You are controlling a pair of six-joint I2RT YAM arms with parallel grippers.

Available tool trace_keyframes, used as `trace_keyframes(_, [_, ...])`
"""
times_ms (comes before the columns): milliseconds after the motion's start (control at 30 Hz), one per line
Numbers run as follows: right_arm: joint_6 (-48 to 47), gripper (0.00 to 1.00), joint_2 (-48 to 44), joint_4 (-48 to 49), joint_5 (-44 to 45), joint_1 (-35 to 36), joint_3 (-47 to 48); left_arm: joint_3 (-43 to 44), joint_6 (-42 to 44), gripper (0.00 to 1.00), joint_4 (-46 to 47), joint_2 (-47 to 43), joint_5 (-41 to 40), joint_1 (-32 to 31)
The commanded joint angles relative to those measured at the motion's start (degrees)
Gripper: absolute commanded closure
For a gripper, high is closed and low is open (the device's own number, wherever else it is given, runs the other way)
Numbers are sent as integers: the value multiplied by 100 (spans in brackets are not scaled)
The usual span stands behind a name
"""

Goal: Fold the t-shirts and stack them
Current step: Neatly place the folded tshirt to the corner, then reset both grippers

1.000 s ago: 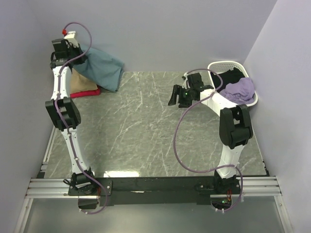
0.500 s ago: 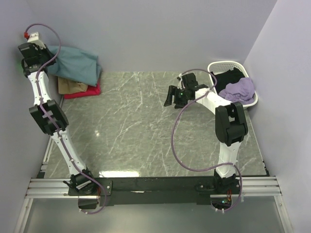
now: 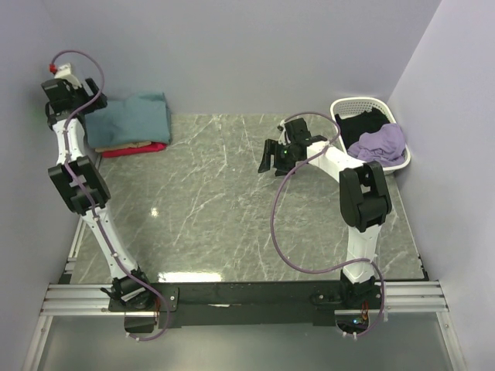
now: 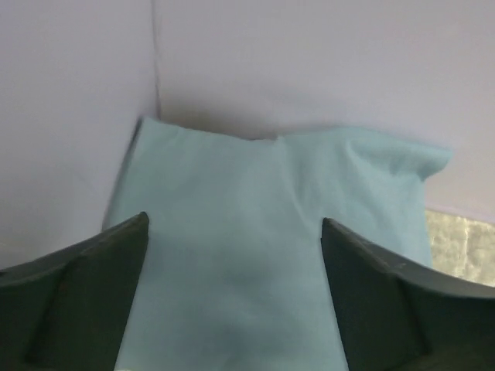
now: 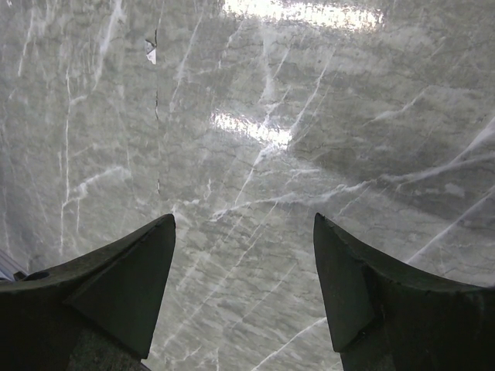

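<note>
The folded dusty teal-blue cloth t-shirt [image 3: 131, 117] covers nearly all of the tan t-shirt [image 3: 117, 144] and the red t-shirt [image 3: 147, 148] beneath it, so only thin edges show. In the white lattice-sided plastic basket [image 3: 348, 103], the lilac t-shirt [image 3: 379, 143] hides part of the black t-shirt [image 3: 362, 122]. The left wrist view is soft, and its lower edge cuts off the teal-blue shirt and both fingers of the left gripper [image 4: 234, 224].

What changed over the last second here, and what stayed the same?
The left end effector swung the teal t-shirt leftward into the far corner, then opened and let it go. It now lies flat on the tan t-shirt and the red t-shirt. The right end effector drifted slightly left, open and empty. The basket, black t-shirt and lilac t-shirt stayed put.
</note>
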Motion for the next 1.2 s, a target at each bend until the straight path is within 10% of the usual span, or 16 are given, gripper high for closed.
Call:
trace_keyframes(0, [-18, 21, -72, 71, 20, 22, 123, -440, -67, 1, 56, -173, -598, 52])
trace_keyframes(733, [-10, 21, -687, 423, -59, 31, -440, -1961, -944, 1, 320, -2555, 1306, -1010])
trace_keyframes(1167, [-168, 21, -2321, 45, 2222, 171, -1213, -5098, -1209, 1, 391, -4911, -536, -4013])
